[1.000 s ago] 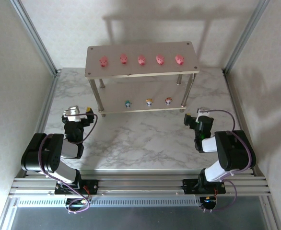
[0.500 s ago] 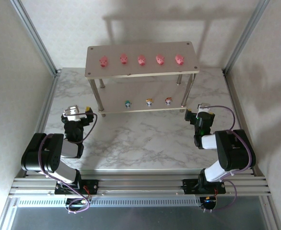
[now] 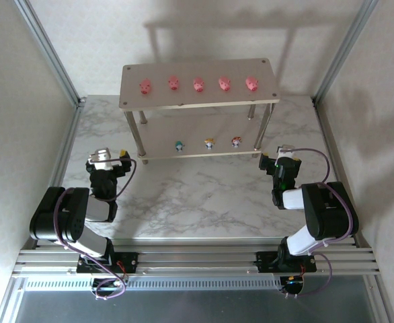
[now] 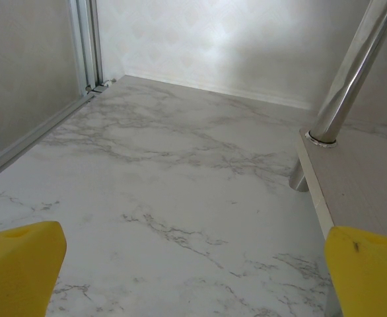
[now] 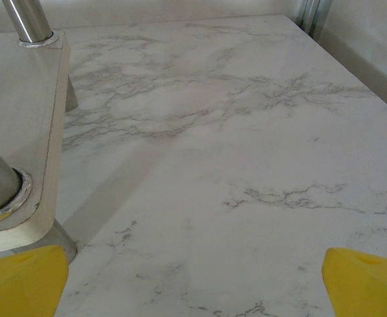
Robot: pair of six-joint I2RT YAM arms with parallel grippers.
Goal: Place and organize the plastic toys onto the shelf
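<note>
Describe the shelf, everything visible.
The shelf is a two-tier rack: beige rectangular boards, wood-look, screws at the corners, on four slim shiny metal legs. It stands upright on the marble table, toward the back. Five pink pigs line the top board; three small figurines line the lower.

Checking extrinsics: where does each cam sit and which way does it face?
Top external: above and behind the arms, looking down on the table and shelf; both arms in view, bases at the bottom.
Left wrist: low over the table, facing the far-left corner; lower board at right, yellow fingertips in the bottom corners.
Right wrist: low, facing the far-right corner; lower board at left, yellow fingertips in the bottom corners.
Shared: both wrist views catch the shelf's lower board and a leg.
</note>
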